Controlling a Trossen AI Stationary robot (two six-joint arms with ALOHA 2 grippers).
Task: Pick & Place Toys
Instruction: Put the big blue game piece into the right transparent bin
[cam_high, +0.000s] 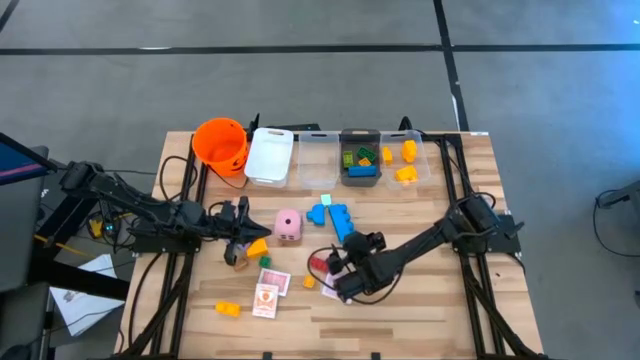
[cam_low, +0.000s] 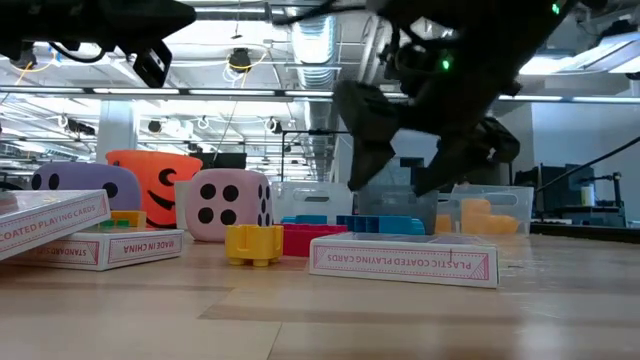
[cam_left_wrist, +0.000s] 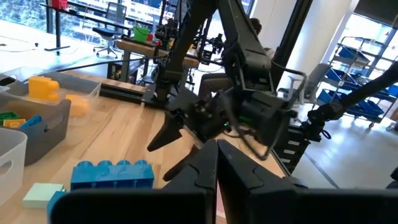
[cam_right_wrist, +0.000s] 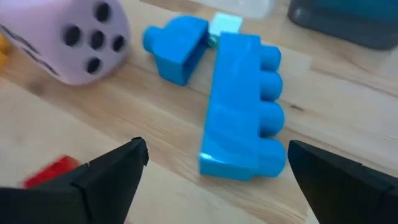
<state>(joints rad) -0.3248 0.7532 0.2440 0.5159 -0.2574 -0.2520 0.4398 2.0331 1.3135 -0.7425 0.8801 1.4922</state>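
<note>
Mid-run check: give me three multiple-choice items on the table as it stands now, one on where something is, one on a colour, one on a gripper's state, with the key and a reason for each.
1. Where does the pink die sit?
A. in the orange bucket
B. on the table, between the two grippers
C. in the grey bin

2. What colour is the long four-stud brick ahead of the right gripper?
A. blue
B. green
C. yellow

3. How do the right gripper's fingers stand?
A. shut on the brick
B. shut on nothing
C. open, holding nothing

Key: 1 B, the high view shows the die on bare wood, with the left gripper on one side and the right on the other. 2 A, the right wrist view shows it plain blue. 3 C, that view shows both fingers spread wide with nothing between them.
</note>
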